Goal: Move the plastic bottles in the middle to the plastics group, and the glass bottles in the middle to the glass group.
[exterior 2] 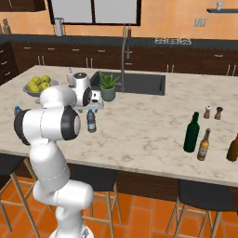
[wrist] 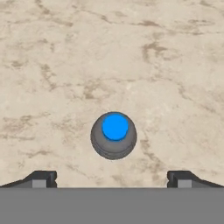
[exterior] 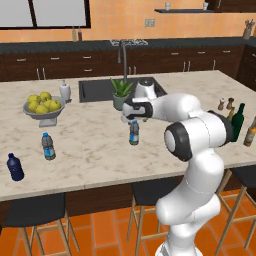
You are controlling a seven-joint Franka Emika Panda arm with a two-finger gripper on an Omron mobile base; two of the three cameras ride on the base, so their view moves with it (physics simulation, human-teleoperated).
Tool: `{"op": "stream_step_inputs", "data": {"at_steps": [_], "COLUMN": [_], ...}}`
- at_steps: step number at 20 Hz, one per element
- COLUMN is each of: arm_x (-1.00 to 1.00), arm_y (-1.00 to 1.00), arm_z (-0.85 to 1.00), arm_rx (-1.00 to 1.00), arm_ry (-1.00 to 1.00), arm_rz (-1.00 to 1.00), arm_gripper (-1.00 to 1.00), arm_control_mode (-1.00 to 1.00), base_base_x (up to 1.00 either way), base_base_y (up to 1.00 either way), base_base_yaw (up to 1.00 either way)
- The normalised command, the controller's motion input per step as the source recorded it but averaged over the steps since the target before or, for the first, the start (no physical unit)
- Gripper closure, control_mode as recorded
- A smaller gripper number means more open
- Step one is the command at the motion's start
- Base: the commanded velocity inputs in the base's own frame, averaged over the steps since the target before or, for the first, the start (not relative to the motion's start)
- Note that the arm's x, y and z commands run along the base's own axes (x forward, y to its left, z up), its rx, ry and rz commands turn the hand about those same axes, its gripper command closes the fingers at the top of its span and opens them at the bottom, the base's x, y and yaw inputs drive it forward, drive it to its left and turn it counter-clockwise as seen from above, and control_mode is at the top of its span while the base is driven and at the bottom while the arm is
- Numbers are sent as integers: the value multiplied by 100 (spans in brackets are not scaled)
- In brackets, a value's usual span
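Note:
The small clear water bottle (exterior: 134,133) with a blue cap stands upright mid-counter, also seen as water bottle (exterior 2: 91,121). My gripper (exterior: 129,116) hangs just above it, pointing down, open and empty. In the hand view the bottle (wrist: 113,134) shows cap-up, centred between the fingertips (wrist: 39,179) of the gripper (wrist: 111,179). The plastics group at the left holds a second water bottle (exterior: 48,146) and a dark blue bottle (exterior: 15,167). On the right stand the green wine bottle (exterior 2: 191,133), the amber beer bottle (exterior 2: 203,145) and the olive-brown bottle (exterior 2: 233,148).
A bowl of yellow-green fruit (exterior: 43,106), a soap dispenser (exterior: 65,91), a potted plant (exterior: 121,93) and the sink (exterior: 97,89) with its faucet lie behind the gripper. Salt and pepper shakers (exterior 2: 208,112) stand behind the glass bottles. Stools sit under the counter's front edge.

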Motion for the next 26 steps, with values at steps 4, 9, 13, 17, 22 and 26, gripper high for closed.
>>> {"op": "stream_step_inputs", "data": {"at_steps": [4,9,13,17,22,26], "arm_x": [16,7,13,14,10,0], "arm_y": [6,0,0,0,0,0], "arm_z": [-20,-30,-26,-15,-6,0], "arm_rx": [0,0,0,0,0,0], "arm_ry": [0,0,0,0,0,0], "arm_rz": [0,0,0,0,0,0], "arm_gripper": [-100,-100,-100,-100,-100,100], "arm_control_mode": [-100,-100,-100,-100,-100,-100], "base_base_x": [0,0,0,0,0,0], "base_base_y": [0,0,0,0,0,0], "base_base_yaw": [0,0,0,0,0,0]}}
